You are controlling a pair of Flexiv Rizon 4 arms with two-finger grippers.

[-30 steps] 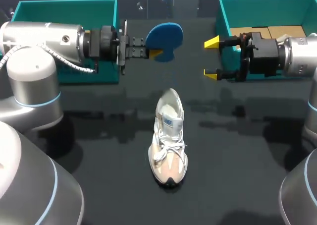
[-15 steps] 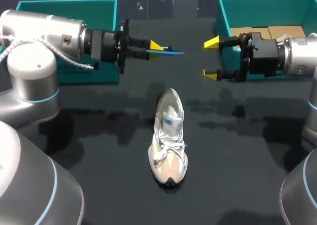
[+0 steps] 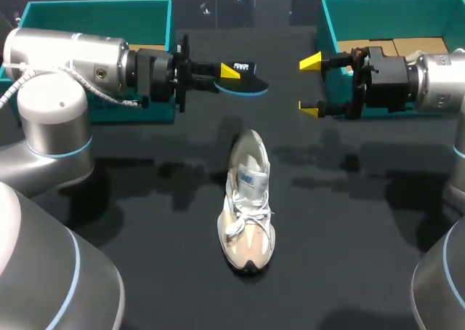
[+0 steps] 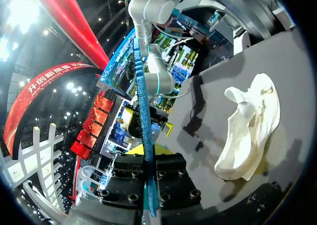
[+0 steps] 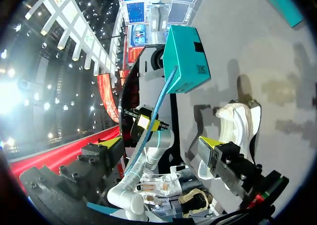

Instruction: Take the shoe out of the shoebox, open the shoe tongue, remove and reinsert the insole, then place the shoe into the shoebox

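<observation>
Turned flatter since a second ago, the blue foam insole sits pinched in my left gripper, above the white-and-beige laced sneaker on the black table. My right gripper is spread wide and empty. Insole out; reinsertion and boxing remain.

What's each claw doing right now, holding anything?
Left gripper: closed on the insole.
Right gripper: open, holding nothing.
</observation>
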